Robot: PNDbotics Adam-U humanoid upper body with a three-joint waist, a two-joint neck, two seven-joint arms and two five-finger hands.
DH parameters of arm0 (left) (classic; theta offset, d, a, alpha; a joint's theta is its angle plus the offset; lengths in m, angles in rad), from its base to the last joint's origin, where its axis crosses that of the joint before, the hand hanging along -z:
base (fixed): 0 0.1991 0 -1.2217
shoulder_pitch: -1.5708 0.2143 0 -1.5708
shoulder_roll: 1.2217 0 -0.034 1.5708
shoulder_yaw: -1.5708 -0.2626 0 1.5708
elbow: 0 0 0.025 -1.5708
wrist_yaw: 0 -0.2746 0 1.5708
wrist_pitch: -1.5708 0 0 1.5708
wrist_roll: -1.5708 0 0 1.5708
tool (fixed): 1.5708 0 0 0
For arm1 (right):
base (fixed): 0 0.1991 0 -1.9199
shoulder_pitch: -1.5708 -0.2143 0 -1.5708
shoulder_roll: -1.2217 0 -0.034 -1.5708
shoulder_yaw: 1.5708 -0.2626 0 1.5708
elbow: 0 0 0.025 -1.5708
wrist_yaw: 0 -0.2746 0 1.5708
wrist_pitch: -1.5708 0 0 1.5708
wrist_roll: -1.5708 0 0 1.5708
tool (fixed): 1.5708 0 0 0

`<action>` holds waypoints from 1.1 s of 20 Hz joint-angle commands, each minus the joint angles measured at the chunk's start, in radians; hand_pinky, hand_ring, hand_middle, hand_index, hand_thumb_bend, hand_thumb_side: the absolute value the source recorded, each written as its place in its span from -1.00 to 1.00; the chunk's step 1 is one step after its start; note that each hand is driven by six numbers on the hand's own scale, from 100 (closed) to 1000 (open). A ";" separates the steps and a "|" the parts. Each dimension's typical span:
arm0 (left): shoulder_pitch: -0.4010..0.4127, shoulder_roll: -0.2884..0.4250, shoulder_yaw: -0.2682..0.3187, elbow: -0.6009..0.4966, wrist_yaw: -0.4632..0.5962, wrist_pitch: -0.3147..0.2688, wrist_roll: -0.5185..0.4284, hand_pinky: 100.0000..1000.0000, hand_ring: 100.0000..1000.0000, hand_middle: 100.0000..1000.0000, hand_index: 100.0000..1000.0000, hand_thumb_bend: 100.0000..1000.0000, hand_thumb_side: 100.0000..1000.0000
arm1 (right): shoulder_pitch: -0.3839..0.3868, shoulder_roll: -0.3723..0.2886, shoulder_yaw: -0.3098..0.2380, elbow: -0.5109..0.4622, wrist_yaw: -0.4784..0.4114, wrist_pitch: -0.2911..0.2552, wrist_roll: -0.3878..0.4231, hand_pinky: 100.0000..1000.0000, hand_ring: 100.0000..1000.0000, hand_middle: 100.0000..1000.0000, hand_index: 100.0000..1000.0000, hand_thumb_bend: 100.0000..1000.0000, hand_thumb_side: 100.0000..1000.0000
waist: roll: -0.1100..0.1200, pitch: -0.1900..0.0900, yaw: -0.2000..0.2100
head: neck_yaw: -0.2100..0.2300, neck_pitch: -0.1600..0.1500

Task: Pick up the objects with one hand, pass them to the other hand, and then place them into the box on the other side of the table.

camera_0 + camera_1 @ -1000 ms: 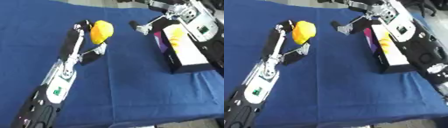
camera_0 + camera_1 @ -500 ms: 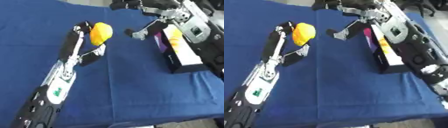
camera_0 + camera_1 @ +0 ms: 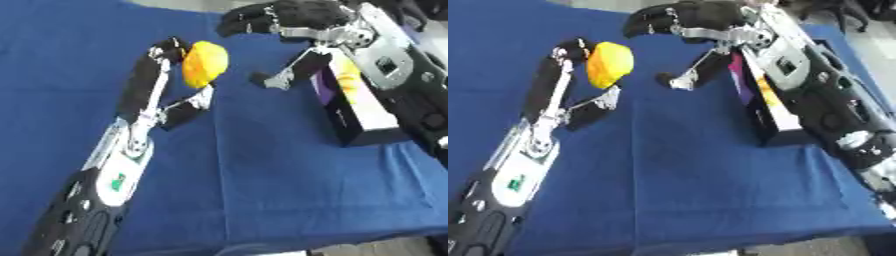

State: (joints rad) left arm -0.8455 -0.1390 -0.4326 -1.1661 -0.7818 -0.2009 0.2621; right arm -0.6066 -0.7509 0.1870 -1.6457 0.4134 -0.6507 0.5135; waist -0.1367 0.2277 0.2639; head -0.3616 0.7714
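Our left hand (image 3: 175, 75) is clamped on the yellow object (image 3: 204, 64), fingers curled against its left side and the thumb under it, holding it raised above the blue tablecloth (image 3: 254, 170). Our right hand (image 3: 302, 22) has come down a little over the last second and now hangs just to the right of the yellow object, nearly level with it, fingers spread apart and arched, the thumb (image 3: 278, 79) hanging down below them. A second ago that hand was a little higher; now only a narrow gap separates it from the object. We read this as the handover about to happen: the receiving hand is open and closing in, but nothing shows it touching the object yet.

The box lies to the right of both hands, long and dark-sided with a white top, and a yellow (image 3: 347, 75) design is printed on that top at its far end, with a strip of purple along the wall nearest the hands. Between our two hands we see no obstacle, only bare cloth below. What could get in the way is our own left hand's fingers, which hold the object at its left and lower edge, leaving the right hand mostly the right-facing side to take hold of. The box sits close under the right forearm, so the carry afterwards looks short.
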 commanded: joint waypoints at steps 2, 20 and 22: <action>-0.023 -0.019 -0.007 -0.030 -0.002 0.000 -0.005 0.46 0.10 0.13 0.04 -1.00 -0.67 | -0.012 -0.015 -0.012 0.005 -0.025 0.006 0.002 0.79 1.00 0.87 1.00 -0.86 -0.51 | -0.013 0.002 0.001 | -0.007 -0.001; -0.022 -0.035 -0.018 -0.036 -0.052 0.014 0.022 0.45 0.10 0.13 0.04 -1.00 -0.76 | -0.021 -0.008 -0.003 0.002 -0.178 0.162 0.069 0.81 1.00 0.80 1.00 -1.00 -0.98 | -0.009 0.021 -0.003 | -0.011 -0.001; -0.022 -0.035 -0.017 -0.033 -0.061 0.015 0.025 0.45 0.10 0.13 0.04 -1.00 -0.78 | -0.019 -0.008 -0.002 -0.002 -0.186 0.162 0.087 0.81 1.00 0.80 1.00 -1.00 -0.90 | -0.009 0.021 -0.003 | -0.010 -0.001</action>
State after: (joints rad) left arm -0.8458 -0.1598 -0.4494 -1.1886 -0.8352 -0.1854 0.2817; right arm -0.6113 -0.7341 0.1928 -1.6322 0.2398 -0.4881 0.5890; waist -0.1368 0.2497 0.2645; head -0.3716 0.7715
